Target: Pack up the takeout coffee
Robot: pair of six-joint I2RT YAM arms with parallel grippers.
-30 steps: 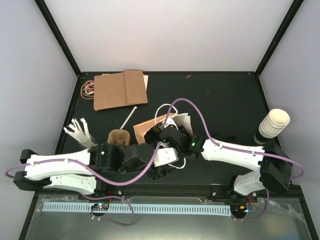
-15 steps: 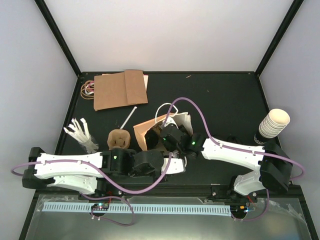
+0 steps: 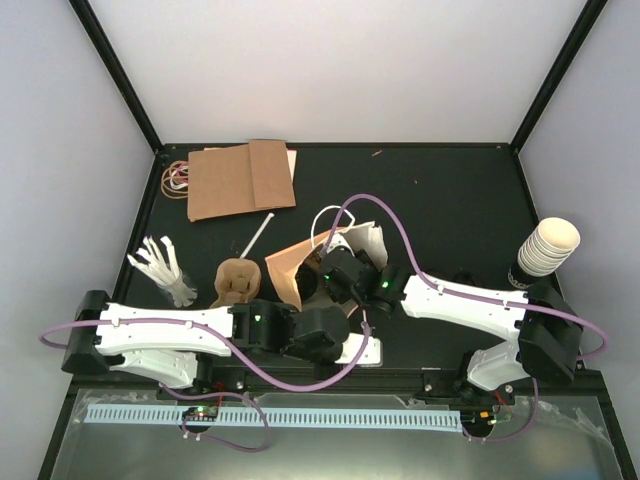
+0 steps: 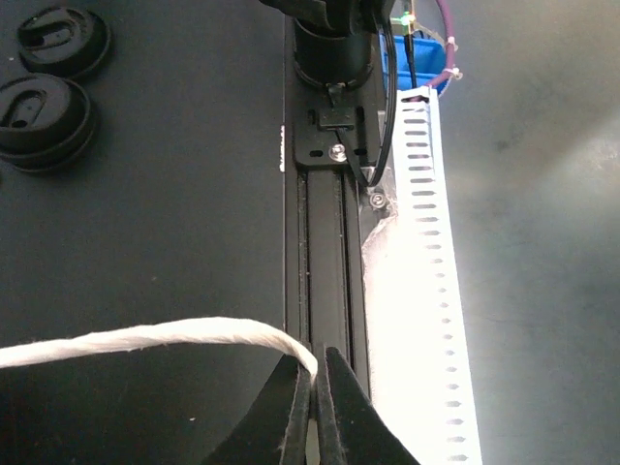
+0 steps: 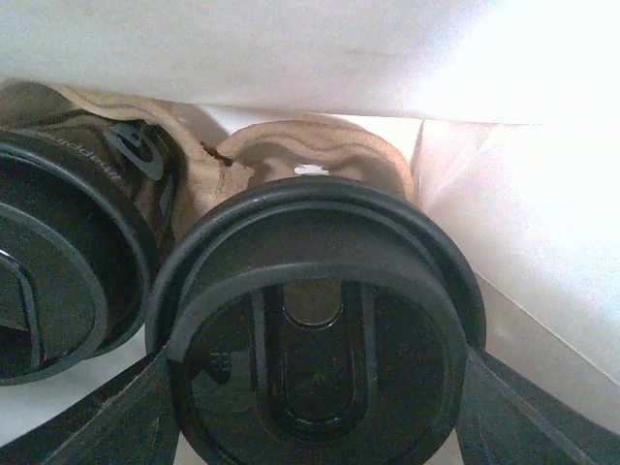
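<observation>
Takeout coffee: small dark cups with round black plastic lids. One lidded cup (image 5: 320,320) is grasped by the right gripper (image 5: 320,412) inside the paper bag (image 3: 288,262), beside a second cup (image 5: 58,262) seated in the pulp tray (image 5: 310,155). The left wrist view alone shows two loose lids on the table (image 4: 174,223), and the left gripper (image 4: 312,397) clenched on a white cord (image 4: 145,339).

Black-lidded cup (image 5: 315,358) sitting in the pulp tray (image 5: 310,155)
Right gripper (image 5: 320,421) is clasping it; another cup (image 5: 58,252) is sitting just beside it

The white cord (image 4: 145,339) is cut off at the frame edge; one lidded cup (image 5: 58,242) is half cropped.
</observation>
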